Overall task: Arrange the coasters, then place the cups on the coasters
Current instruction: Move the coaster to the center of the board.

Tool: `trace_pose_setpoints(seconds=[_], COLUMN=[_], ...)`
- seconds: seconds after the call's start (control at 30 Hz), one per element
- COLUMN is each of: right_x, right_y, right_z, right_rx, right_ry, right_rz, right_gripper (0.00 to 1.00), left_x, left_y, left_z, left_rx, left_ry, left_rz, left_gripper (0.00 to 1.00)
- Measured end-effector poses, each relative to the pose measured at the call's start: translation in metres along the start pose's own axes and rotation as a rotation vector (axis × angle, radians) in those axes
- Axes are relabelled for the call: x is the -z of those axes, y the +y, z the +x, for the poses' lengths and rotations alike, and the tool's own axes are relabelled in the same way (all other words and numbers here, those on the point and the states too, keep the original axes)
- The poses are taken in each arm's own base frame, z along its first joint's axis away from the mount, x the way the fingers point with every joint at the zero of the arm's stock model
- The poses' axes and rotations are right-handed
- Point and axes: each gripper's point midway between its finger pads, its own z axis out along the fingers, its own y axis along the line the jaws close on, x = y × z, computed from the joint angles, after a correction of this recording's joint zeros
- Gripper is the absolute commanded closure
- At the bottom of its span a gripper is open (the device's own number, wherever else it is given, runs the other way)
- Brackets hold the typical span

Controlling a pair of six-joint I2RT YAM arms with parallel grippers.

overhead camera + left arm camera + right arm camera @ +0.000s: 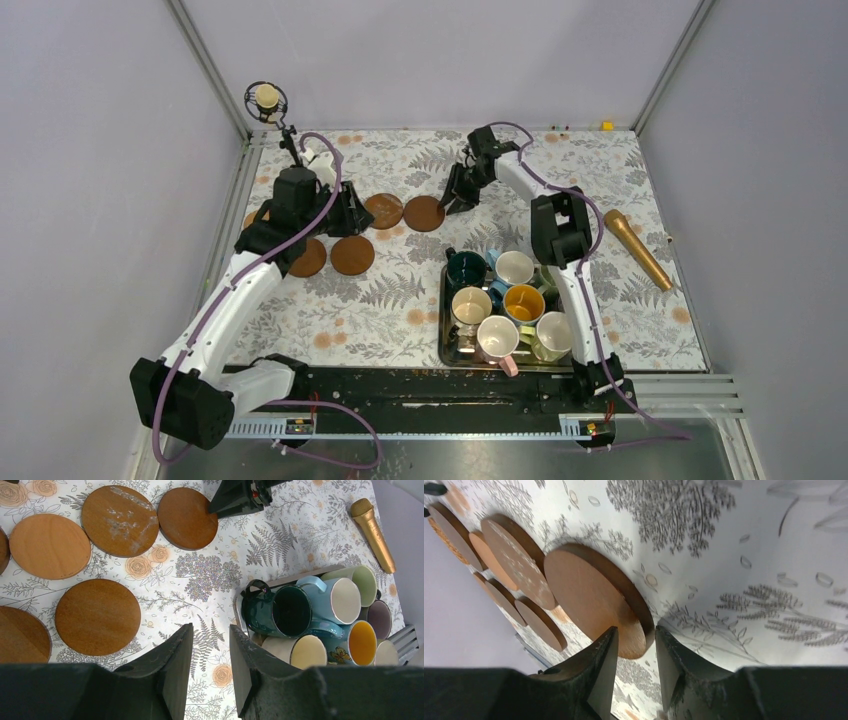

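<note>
1. Tray (450, 352): steel, on the near right part of the floral cloth (400, 300), just left of the right arm.
2. Cups (523, 302): all crowded upright inside the tray, their sides touching or nearly so. The dark green cup (466, 270) and the white cup (514, 268) stand at its far end. A light blue cup (330, 597) shows beside the dark green one in the left wrist view.
3. Coasters (352, 254): brown discs lying flat on the cloth, left of the tray and beyond it, apart from the cups. Six show in the left wrist view, in two loose rows. The two at the far right lie just beside each other.
4. Left claw (211, 630): held above the cloth among the coasters, jaws apart, only the cloth seen between them.
5. Right claw (634, 630): low at the right edge of the rightmost coaster (424, 213), jaws apart, with the disc's rim showing in the gap. Whether they touch it cannot be told.
6. Microphone (636, 250): gold, lying on the cloth right of the tray, well apart from the coasters.
</note>
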Motion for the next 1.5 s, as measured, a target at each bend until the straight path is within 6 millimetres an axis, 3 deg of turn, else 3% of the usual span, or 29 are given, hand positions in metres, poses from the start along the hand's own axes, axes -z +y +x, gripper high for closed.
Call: trace_pose_setpoints(seconds=[0.17, 0.3, 0.5, 0.67, 0.9, 1.27, 1.5], right_x=[0.002, 0.004, 0.017, 0.010, -0.019, -0.031, -0.022], right_y=[0.000, 0.007, 0.041, 0.046, 0.026, 0.041, 0.030], right_z=[0.007, -0.011, -0.052, -0.062, -0.055, -0.030, -0.001], right_rx=[-0.049, -0.084, -0.075, -0.113, -0.181, -0.129, -0.079], right_ry=[-0.007, -0.076, -0.207, -0.227, -0.186, -0.135, -0.080], right_rz=[0.005, 0.011, -0.062, -0.092, -0.063, -0.059, -0.022], right_gripper=[0.57, 0.58, 0.59, 0.59, 0.58, 0.59, 0.59], left_x=[0.000, 0.000, -0.001, -0.001, -0.001, 0.003, 0.002], left_y=[0.002, 0.003, 0.003, 0.003, 0.003, 0.002, 0.003], left_z=[0.001, 0.003, 0.004, 0.004, 0.004, 0.002, 0.003], left_rx=[0.003, 0.004, 0.004, 0.005, 0.005, 0.002, 0.003], left_ry=[0.005, 0.009, 0.011, 0.011, 0.010, 0.000, 0.001], left_rz=[-0.008, -0.010, -0.011, -0.010, -0.011, -0.007, -0.008], left_gripper=[0.65, 0.65, 0.65, 0.65, 0.65, 0.65, 0.65])
